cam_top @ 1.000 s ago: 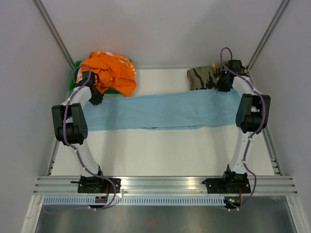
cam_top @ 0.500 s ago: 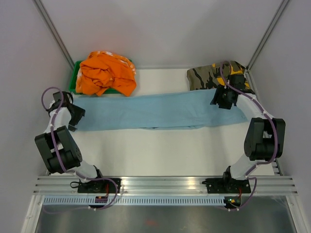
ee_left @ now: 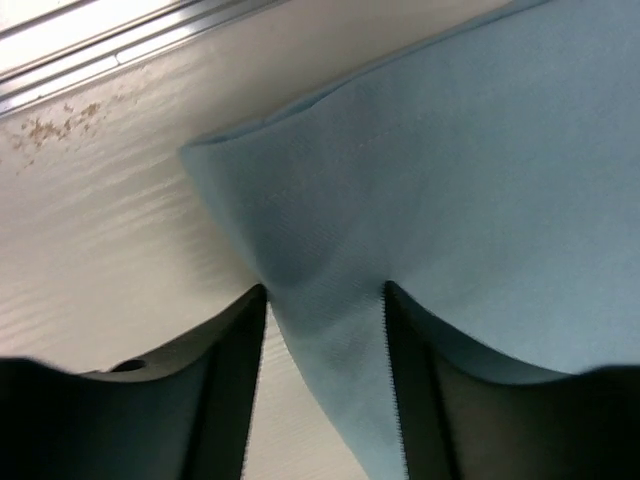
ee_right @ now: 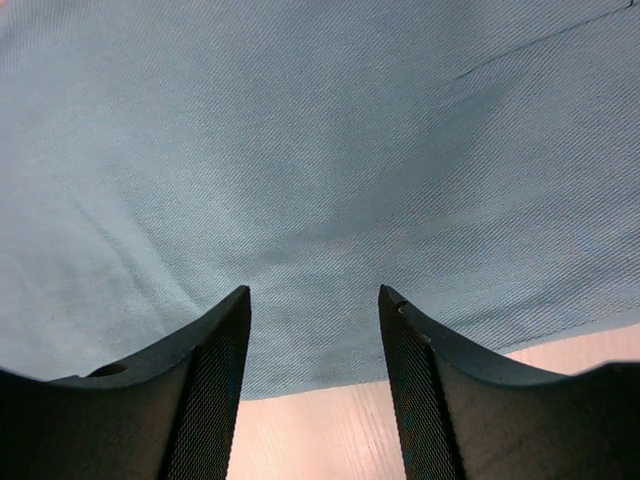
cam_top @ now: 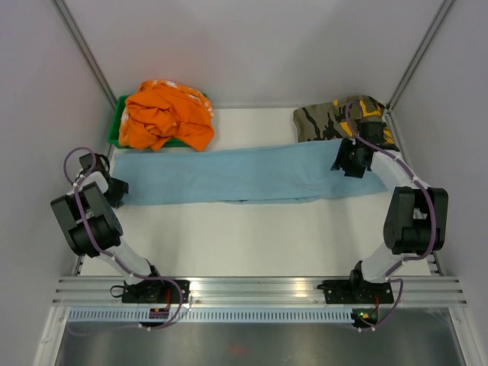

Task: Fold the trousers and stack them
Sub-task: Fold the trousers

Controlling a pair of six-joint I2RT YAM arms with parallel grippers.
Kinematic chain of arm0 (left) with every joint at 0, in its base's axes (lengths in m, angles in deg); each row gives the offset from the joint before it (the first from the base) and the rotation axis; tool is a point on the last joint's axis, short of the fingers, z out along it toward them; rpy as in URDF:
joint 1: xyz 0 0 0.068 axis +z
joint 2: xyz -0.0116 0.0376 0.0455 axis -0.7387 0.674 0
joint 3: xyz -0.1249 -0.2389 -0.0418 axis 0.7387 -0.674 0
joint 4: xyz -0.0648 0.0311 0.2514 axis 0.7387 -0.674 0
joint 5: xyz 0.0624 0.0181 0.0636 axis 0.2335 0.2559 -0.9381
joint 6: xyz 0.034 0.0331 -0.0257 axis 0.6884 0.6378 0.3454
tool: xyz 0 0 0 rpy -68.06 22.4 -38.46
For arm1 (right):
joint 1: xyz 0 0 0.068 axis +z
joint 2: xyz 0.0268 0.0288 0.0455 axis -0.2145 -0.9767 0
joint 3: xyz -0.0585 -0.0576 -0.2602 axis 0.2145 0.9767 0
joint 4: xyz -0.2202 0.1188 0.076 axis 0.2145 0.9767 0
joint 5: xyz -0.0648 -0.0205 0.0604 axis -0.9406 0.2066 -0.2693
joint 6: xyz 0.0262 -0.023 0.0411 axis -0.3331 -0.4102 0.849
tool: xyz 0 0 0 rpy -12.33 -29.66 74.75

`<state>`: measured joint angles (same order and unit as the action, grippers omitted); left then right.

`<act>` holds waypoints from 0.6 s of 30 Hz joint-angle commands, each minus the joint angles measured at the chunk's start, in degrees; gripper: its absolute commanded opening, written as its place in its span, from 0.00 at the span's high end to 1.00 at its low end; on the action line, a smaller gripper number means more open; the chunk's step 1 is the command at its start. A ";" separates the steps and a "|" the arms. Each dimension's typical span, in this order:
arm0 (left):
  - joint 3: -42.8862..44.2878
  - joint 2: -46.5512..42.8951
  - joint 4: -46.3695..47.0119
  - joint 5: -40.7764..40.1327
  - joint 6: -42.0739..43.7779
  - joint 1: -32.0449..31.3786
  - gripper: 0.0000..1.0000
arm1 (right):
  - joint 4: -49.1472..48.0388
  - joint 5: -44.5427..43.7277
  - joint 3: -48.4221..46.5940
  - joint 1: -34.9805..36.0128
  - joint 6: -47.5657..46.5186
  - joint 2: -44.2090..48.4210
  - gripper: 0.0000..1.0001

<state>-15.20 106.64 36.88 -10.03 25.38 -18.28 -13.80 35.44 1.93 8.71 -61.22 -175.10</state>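
Trousers (ee_left: 480, 170) edge inside left tool (ee_left: 324, 290)

**Light blue trousers (cam_top: 252, 175), folded lengthwise into one long band.**
The band lies flat across the white table (cam_top: 252, 244), running left to right. The cloth is plain, thin and smooth. A darker lower layer shows along the middle of its near edge.

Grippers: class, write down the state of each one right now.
Left gripper: open, straddling a corner of the trousers.
Right gripper: open, over the trousers.
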 commanded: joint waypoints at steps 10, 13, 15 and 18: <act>0.93 3.90 5.78 1.13 2.07 0.36 0.98 | -4.30 -0.41 1.31 14.57 0.20 4.08 0.43; 2.06 -1.55 3.15 -2.91 3.82 0.36 0.98 | -12.98 -2.07 6.49 19.67 -3.13 3.99 0.44; 3.12 -4.97 0.51 -5.10 4.70 0.36 0.98 | -13.63 -5.42 8.87 20.38 -2.36 1.90 0.48; 5.75 -7.96 -2.31 -7.13 6.99 0.45 0.98 | -14.77 -5.95 12.56 20.38 -0.51 0.74 0.57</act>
<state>-13.21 104.28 37.10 -10.62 27.98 -18.19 -24.17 32.75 11.02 29.86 -62.62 -173.38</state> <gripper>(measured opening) 0.045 0.443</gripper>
